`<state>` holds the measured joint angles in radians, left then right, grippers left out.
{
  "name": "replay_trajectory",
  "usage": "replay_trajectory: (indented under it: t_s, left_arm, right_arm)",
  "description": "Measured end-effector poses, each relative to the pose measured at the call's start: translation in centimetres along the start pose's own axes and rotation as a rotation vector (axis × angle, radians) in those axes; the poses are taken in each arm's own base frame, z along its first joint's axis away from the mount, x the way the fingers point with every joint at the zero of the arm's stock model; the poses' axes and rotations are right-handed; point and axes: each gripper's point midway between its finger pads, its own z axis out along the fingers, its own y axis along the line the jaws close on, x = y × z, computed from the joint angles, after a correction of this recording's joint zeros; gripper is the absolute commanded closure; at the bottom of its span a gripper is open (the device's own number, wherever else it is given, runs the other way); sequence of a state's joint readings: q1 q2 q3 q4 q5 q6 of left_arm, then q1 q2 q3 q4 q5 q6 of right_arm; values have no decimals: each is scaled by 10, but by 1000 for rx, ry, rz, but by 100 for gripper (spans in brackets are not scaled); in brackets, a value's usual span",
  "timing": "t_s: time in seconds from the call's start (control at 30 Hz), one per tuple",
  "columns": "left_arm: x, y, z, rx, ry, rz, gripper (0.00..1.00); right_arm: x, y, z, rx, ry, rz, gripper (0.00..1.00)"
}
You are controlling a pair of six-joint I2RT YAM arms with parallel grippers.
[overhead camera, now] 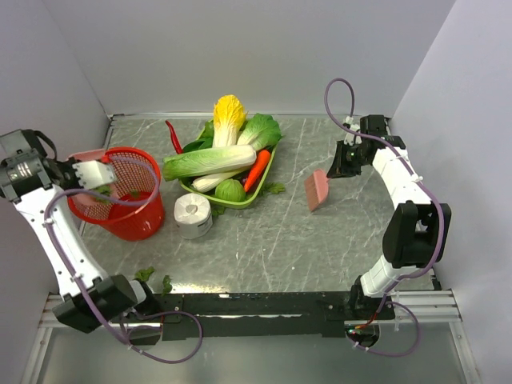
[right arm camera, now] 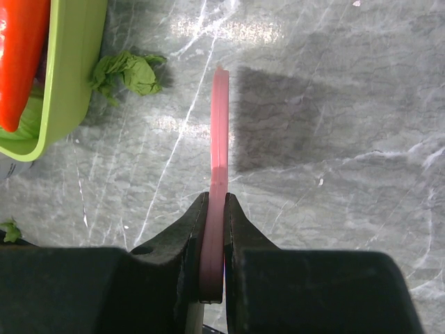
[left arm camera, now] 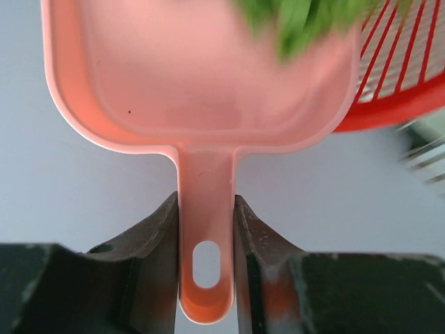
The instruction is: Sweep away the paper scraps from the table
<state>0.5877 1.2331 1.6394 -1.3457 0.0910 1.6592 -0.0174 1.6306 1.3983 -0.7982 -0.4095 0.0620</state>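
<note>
Your left gripper (left arm camera: 206, 209) is clenched on the handle of the pink dustpan (left arm camera: 201, 76), with one finger pressed against each side. The pan spreads out toward 12 o'clock from the fingers. At 2 o'clock its corner overlaps the rim of the red basket (left arm camera: 407, 90). A blurred green clump (left arm camera: 299, 21) shows at the pan's far lip, at 1 o'clock. In the top view the basket stands at 9 o'clock on the marble table (right arm camera: 334, 104).

Your right gripper (right arm camera: 215, 202) is squeezed tight on the pink brush (right arm camera: 220, 132), seen edge-on and reaching toward 12 o'clock. You cannot tell whether its tip touches the table. A crumpled green paper scrap (right arm camera: 128, 73) lies on the table at 10 o'clock from that tip, just beside the green tray (right arm camera: 66, 76), which holds a carrot (right arm camera: 21, 56). In the top view two more leaf-green scraps (overhead camera: 144, 274) lie at the table's near edge, at 7 o'clock, close to the left arm's base.
</note>
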Motion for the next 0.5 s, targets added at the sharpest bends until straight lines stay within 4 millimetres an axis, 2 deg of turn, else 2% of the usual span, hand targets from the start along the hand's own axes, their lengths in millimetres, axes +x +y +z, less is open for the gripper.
replay_trajectory:
  t_s: [0.1,0.2,0.33,0.5]
  left_arm:
    - [-7,0,-8,-25,21,180,99]
    - [-1,-3,-16,-47,78,270,99]
    - [5,6,-15,-77,124,320,99]
    - [3,22,-11,-121,129,350,99]
  right_arm:
    - [0,0,-1,-1,-2,1,100]
    - [-2,1,-2,-3,-9,6,100]
    - [-4,4,-7,-6,-25,4,100]
    - [-7,8,-17,-9,-53,-7,100]
